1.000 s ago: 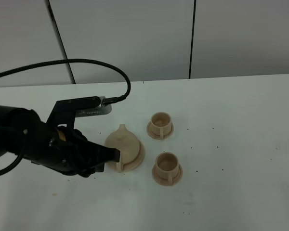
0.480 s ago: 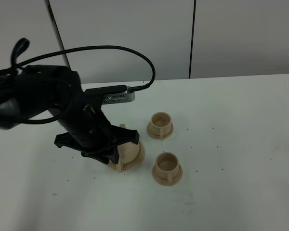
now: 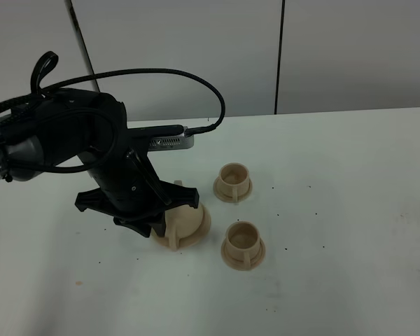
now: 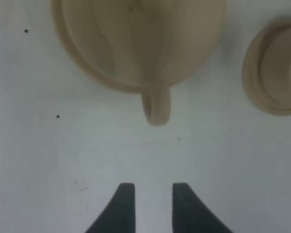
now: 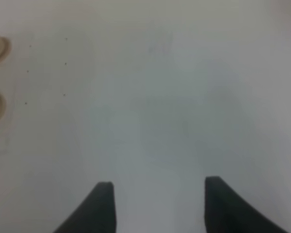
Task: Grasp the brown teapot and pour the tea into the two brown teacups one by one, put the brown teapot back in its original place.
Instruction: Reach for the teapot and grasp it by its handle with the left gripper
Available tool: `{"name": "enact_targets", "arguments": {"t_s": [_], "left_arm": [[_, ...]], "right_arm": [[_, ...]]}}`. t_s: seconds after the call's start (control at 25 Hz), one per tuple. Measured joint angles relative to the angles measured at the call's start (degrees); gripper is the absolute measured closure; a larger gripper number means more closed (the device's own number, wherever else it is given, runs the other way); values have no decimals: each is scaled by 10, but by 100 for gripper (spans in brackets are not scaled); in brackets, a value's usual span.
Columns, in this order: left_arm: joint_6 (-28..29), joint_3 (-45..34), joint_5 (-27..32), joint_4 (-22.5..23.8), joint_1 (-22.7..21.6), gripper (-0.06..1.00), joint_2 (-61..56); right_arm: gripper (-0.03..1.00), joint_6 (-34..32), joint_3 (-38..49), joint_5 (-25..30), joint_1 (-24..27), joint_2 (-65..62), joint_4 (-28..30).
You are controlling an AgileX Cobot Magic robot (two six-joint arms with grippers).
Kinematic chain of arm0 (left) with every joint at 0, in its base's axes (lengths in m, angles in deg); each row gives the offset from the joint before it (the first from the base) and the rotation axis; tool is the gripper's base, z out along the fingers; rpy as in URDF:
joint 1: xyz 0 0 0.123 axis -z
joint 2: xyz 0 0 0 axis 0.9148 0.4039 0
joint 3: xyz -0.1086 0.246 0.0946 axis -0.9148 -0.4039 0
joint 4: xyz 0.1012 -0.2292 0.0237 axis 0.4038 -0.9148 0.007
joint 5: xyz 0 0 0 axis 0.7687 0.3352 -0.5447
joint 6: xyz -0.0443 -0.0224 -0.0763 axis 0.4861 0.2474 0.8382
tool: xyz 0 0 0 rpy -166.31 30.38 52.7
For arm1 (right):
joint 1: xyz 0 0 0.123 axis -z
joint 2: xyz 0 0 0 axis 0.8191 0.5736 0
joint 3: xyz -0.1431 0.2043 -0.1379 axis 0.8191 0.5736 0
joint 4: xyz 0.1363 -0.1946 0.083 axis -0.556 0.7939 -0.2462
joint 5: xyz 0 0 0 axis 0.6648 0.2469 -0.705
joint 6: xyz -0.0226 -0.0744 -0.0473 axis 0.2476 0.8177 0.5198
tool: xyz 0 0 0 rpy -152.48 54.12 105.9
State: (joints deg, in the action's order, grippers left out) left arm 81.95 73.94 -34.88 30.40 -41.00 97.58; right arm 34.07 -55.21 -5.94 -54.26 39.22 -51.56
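I read the left gripper with its fingers a narrow gap apart, clamped on nothing; only white table shows between them. The brown teapot sits on its round plate, its handle pointing toward the fingertips but apart from them. The right gripper has its fingers wide apart.

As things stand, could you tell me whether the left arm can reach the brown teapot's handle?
Probably yes: the left tool faces the brown teapot's handle with only bare table between them, jaws apart and empty.
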Motion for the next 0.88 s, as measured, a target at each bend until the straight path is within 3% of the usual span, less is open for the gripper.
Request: {"name": "enact_targets", "arguments": {"t_s": [0.28, 0.88], "left_arm": [[32, 0, -6, 3, 0, 57, 0], [41, 0, -20, 10, 0, 56, 0]], "right_arm": [[56, 0, 0, 0, 0, 0, 0], [56, 0, 0, 0, 0, 0, -1]]}}
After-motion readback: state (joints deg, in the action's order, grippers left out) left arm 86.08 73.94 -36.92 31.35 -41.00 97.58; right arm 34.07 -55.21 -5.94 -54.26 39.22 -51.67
